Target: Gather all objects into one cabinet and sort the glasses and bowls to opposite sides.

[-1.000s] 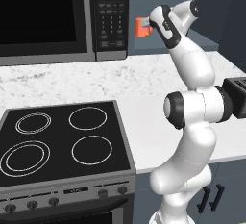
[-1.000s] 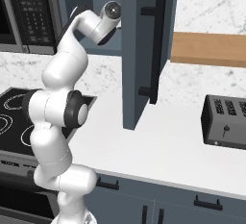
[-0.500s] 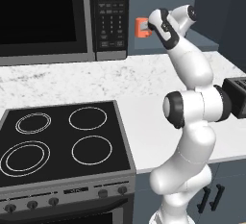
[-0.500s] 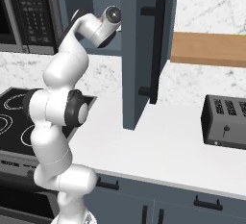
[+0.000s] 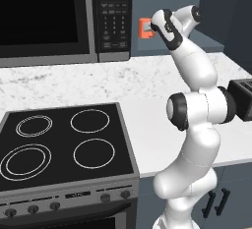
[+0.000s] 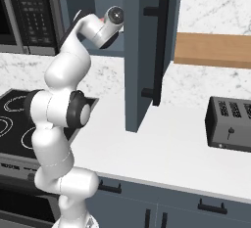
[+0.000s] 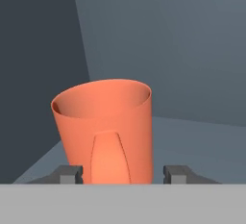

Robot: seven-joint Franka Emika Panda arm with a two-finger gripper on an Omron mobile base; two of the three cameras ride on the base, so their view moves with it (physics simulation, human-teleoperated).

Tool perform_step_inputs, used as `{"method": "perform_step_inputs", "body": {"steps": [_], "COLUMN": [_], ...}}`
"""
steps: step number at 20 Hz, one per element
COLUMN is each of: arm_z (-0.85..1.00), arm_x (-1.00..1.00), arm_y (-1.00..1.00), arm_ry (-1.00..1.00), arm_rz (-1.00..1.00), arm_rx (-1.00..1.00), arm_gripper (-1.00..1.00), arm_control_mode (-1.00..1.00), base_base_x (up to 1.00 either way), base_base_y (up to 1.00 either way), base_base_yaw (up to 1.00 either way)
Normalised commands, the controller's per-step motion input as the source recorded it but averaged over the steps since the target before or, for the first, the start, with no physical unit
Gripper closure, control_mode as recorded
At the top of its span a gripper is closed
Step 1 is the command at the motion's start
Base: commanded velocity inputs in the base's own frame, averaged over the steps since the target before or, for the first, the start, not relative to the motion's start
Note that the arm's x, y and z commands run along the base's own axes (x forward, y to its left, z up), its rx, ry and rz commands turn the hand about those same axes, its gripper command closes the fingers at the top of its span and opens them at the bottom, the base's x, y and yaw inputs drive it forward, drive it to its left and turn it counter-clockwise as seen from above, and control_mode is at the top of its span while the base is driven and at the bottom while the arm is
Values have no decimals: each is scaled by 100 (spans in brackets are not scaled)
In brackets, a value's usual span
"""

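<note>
The orange cup [image 7: 103, 122], one of the glasses, stands between my fingertips inside the dark slate-blue cabinet [image 7: 168, 40]. My gripper [image 7: 125, 174] is shut on its lower part: the left finger [image 7: 72, 174] lies against it and the right finger [image 7: 175, 174] sits close beside it. From the left base view the cup [image 5: 144, 27] peeks out just left of my raised hand [image 5: 165, 24], beside the microwave. The right base view has my hand [image 6: 110, 20] reaching into the cabinet behind its open door [image 6: 144, 51] with the long black bar handle [image 6: 160, 46]. Bowls are out of view.
The open door juts out over the white counter [image 6: 171, 148], right of my arm. A microwave [image 5: 59, 16] hangs left of the cabinet above the black stove [image 5: 64, 144]. A dark toaster [image 6: 230, 124] and a wooden shelf [image 6: 213, 50] are at the right.
The jaws have closed in on the orange cup. The arm and the cup have hardly moved.
</note>
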Motion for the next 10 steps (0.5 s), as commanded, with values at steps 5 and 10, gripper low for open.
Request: {"method": "perform_step_inputs", "body": {"steps": [5, 10], "arm_z": [0, 0], "arm_x": [0, -6], "arm_y": [0, 0], "arm_ry": [0, -1], "arm_rz": [0, 0], "arm_rx": [0, 0], "arm_gripper": [100, 100], "arm_control_mode": [-100, -100], "base_base_x": [0, 0], "base_base_y": [0, 0], "base_base_yaw": [0, 0]}}
